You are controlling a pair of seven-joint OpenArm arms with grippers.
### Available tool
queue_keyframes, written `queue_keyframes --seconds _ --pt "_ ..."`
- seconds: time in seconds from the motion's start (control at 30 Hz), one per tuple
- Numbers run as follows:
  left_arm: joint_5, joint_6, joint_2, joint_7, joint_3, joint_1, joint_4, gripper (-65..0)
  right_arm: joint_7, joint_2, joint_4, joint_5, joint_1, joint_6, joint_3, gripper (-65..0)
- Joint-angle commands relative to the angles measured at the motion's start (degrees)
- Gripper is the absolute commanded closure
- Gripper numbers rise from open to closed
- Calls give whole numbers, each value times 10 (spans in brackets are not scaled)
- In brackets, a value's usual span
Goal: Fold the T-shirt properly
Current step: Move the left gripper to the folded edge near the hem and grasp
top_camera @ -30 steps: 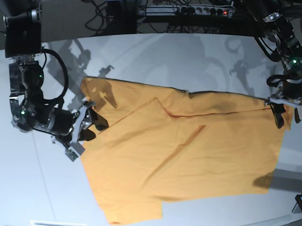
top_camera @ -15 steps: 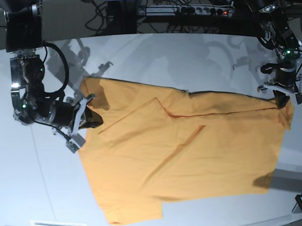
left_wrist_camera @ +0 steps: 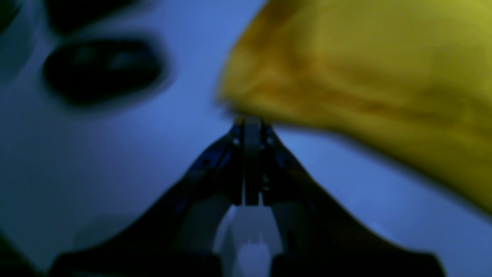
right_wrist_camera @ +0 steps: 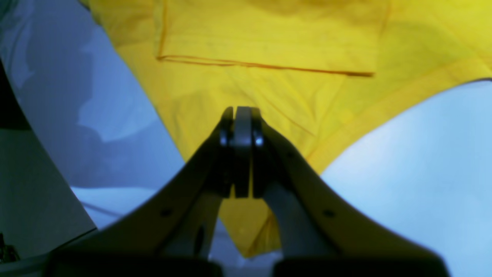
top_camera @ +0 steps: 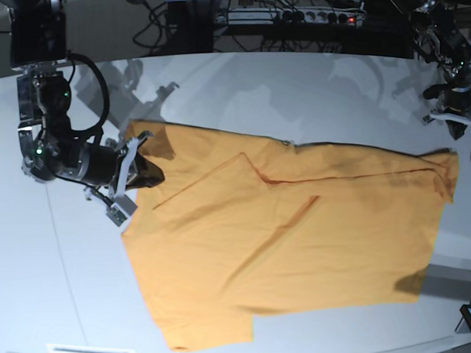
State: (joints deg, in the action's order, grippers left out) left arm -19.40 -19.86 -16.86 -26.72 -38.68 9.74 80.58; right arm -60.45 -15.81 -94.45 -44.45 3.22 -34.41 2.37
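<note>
T-shirt (top_camera: 292, 244) flat on table (top_camera: 294, 89), right gripper (right_wrist_camera: 242, 115) shut and empty above it

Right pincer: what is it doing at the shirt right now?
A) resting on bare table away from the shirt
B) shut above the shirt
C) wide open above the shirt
B: the right pincer has its jaws pressed together above the shirt, with no fabric between them.

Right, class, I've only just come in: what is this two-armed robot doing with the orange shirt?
It is working on folding the T-shirt, which lies mostly spread on the table. The right gripper is shut in the air above the shirt. The left gripper is shut at the opposite corner; it holds no cloth. No finished fold shows yet.
</note>
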Motion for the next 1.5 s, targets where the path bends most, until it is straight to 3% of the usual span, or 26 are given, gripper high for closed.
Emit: queue_keyframes --seconds 0.0,0.3,0.47,1.3,1.47 --pt "-7 -3 -23 19 -1 -8 4 0 14 -5 -11 -10 12 -2 -4 -1" --pt "-7 -6 -51 21 3 -35 -14 0 14 -4 -11 -10 11 -2 -1 -1" --pt "-7 -4 -67 21 52 -44 -17 0 14 -4 -11 -10 2 -2 -4 -1" --pt "-4 -5 -68 22 58 -101 -113 0 14 -6 -11 -10 -7 -2 -4 -1" --pt "76 -6 -63 22 59 -127 -123 0 14 -6 -11 -10 -8 -2 -4 -1"
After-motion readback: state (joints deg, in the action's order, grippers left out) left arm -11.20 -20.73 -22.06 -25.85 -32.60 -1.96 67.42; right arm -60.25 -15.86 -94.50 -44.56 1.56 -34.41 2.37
